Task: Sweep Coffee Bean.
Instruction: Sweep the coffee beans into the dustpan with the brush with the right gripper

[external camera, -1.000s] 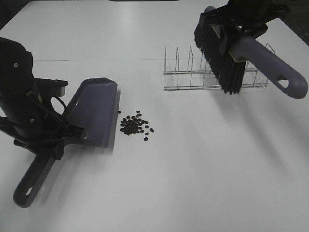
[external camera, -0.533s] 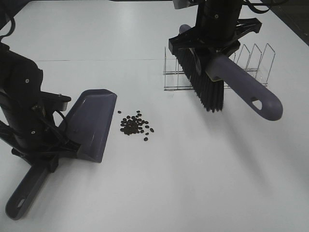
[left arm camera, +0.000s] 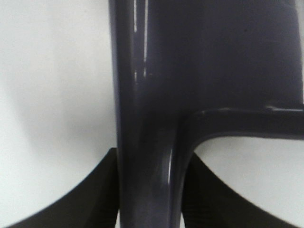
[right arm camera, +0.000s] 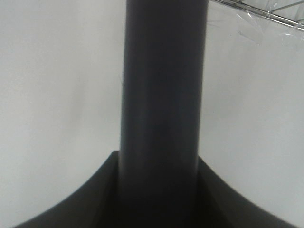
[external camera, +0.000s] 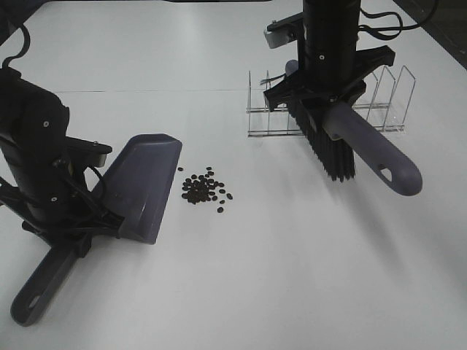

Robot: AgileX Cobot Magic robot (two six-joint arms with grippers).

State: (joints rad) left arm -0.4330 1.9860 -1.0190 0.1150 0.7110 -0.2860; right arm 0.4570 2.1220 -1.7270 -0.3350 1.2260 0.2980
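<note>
Exterior high: beans (external camera: 204, 189) lying heaped on table (external camera: 292, 277), just beside dustpan (external camera: 146, 182) lip, none inside. Brush (external camera: 332, 149) hanging well apart from beans. All sweeping remaining.

Left wrist: left gripper (left arm camera: 147, 190) pinching dustpan handle.

Right wrist: right gripper (right arm camera: 159, 190) pinching brush handle.

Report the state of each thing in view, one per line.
coffee beans: loose pile on the table, unswept.
dustpan: held by its handle in the left gripper, lip facing the coffee beans.
brush: held by its handle in the right gripper, bristles down.
wire rack: upright, empty.
</note>
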